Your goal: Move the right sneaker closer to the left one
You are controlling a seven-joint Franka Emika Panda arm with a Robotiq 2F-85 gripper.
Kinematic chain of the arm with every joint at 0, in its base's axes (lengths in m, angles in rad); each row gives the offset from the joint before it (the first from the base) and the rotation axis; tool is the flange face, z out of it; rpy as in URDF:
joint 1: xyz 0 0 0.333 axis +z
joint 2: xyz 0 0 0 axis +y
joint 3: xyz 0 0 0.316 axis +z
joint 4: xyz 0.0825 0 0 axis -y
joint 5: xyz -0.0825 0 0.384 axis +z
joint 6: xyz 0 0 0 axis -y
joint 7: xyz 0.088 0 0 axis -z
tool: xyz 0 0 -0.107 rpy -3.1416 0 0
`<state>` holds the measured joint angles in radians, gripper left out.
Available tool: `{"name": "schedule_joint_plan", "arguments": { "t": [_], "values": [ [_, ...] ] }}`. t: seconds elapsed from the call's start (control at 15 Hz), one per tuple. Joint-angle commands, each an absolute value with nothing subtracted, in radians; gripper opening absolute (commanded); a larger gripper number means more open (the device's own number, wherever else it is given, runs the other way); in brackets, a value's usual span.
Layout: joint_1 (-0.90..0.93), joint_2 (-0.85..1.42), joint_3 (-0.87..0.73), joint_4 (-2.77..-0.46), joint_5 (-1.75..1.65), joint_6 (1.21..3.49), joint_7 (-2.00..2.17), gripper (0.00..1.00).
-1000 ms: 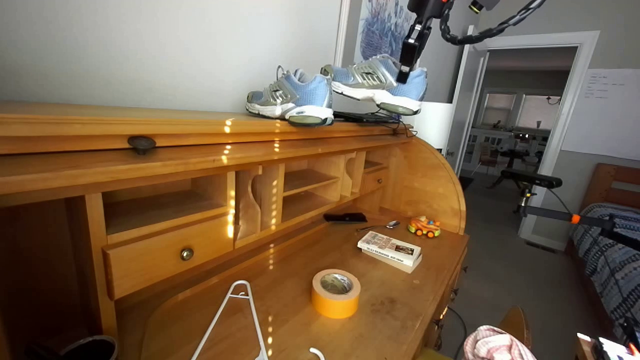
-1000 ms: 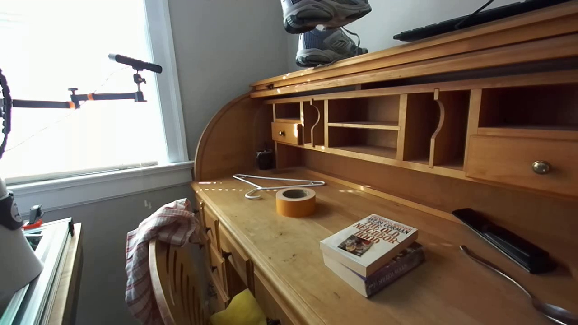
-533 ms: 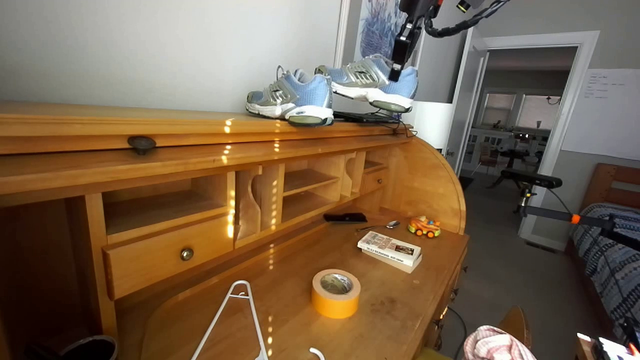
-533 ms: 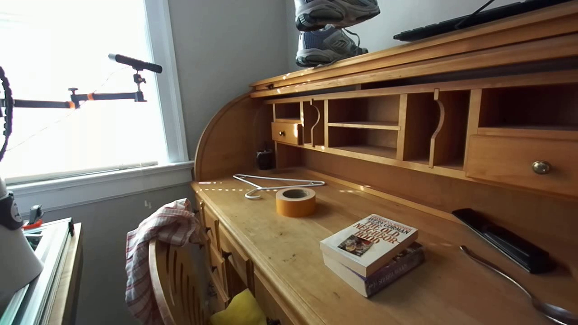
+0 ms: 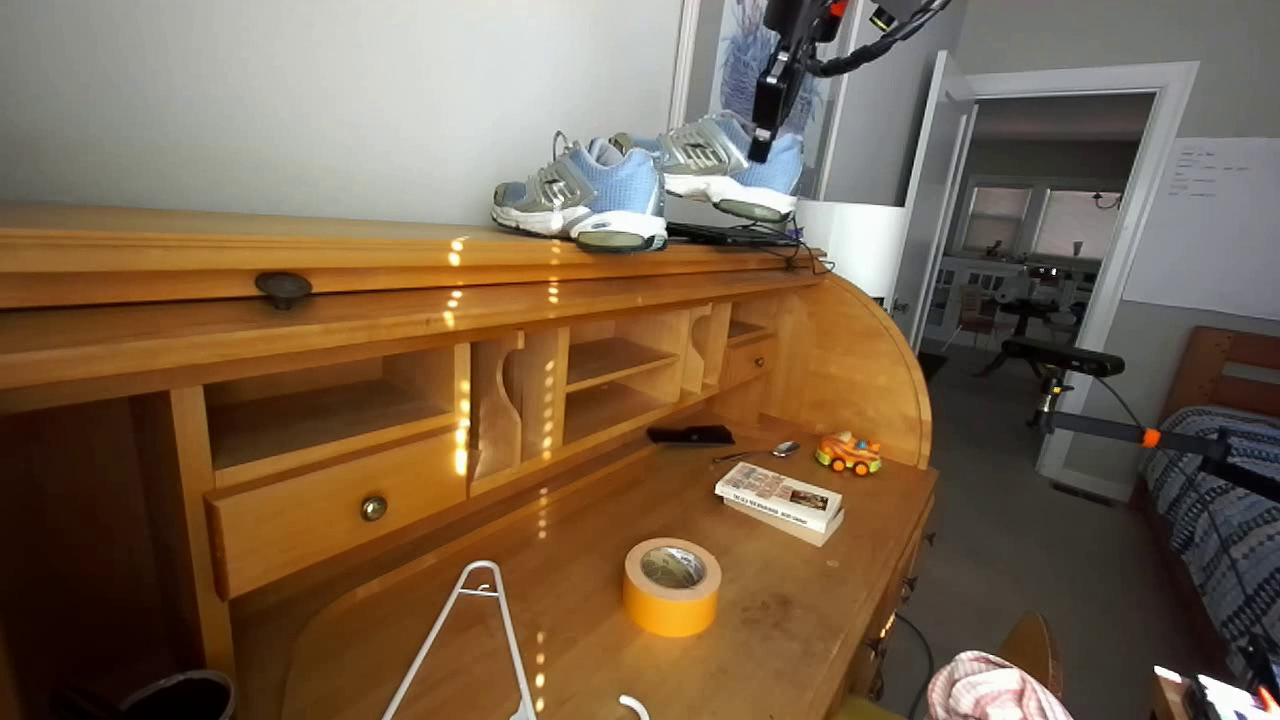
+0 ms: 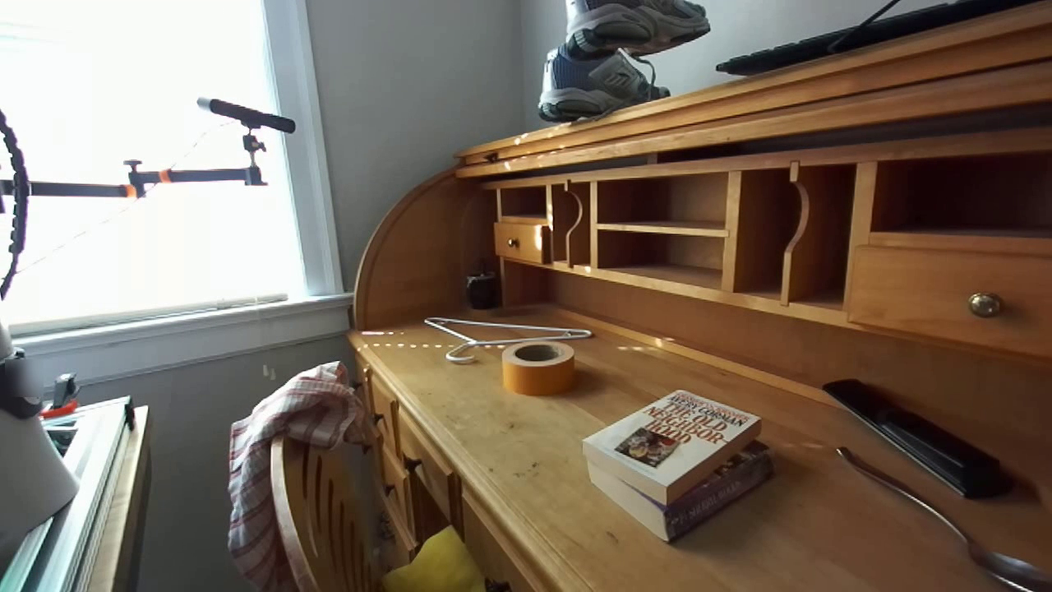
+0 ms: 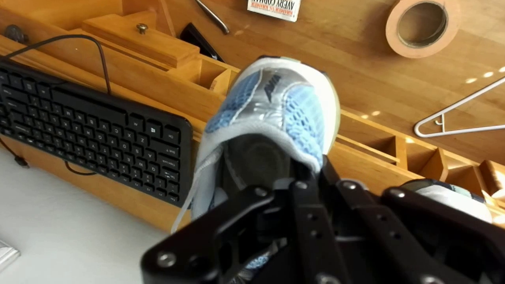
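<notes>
Right sneaker, collar pinched in nearly closed fingers, wants slow, level lowering just beside the left sneaker.

The right sneaker is coarse mesh trimmed in glossy silver. The desk is satiny wood, the keyboard matt plastic — the spoon polished metal, the towel rumpled cloth.

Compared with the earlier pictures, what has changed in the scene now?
In an exterior view, the gripper has carried the right sneaker leftward, toward the left sneaker. Nothing was newly grasped or let go. The left sneaker, tape roll and books stayed where they were.
</notes>
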<state>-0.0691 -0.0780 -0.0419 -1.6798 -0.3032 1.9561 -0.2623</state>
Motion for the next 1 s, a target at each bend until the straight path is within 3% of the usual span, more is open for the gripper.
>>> {"name": "schedule_joint_plan", "arguments": {
  "t": [0.0, 0.93],
  "values": [
    [-0.063, -0.007, -0.048, -1.596, -0.286, 1.919, -0.281, 0.02],
    [-0.051, 0.134, -0.033, -1.451, -0.283, 1.897, -0.260, 0.02]
  ]
}}
